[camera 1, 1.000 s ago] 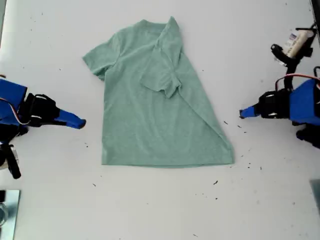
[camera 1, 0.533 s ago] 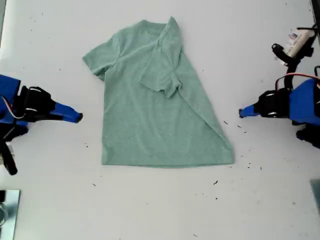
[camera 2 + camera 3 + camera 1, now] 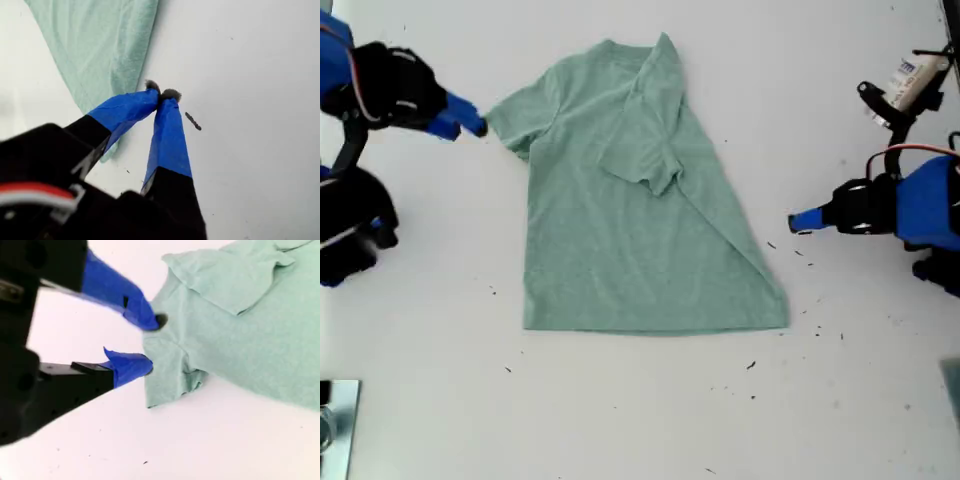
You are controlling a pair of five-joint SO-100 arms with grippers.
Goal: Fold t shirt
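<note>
Fingertips of my second gripper (image 3: 150, 342) are seen parted, nothing between them yet, with the unfolded sleeve (image 3: 172, 367) of the shirt (image 3: 635, 215) just beyond the tips. That sleeve is shown in the exterior view at the shirt's upper left corner, and this gripper (image 3: 470, 120) is placed just beside it, so it is judged the nearer arm for the next grab. My first gripper (image 3: 161, 95) is seen pinched closed on nothing, tips over bare table, near the shirt edge (image 3: 145, 55); in the exterior view it (image 3: 800, 220) is kept apart from the shirt's right edge. The shirt's long axis runs top to bottom in the exterior view, at the middle of the table (image 3: 640, 420). One sleeve (image 3: 645, 155) is already folded across the body. Counted: one shirt, two grippers.
</note>
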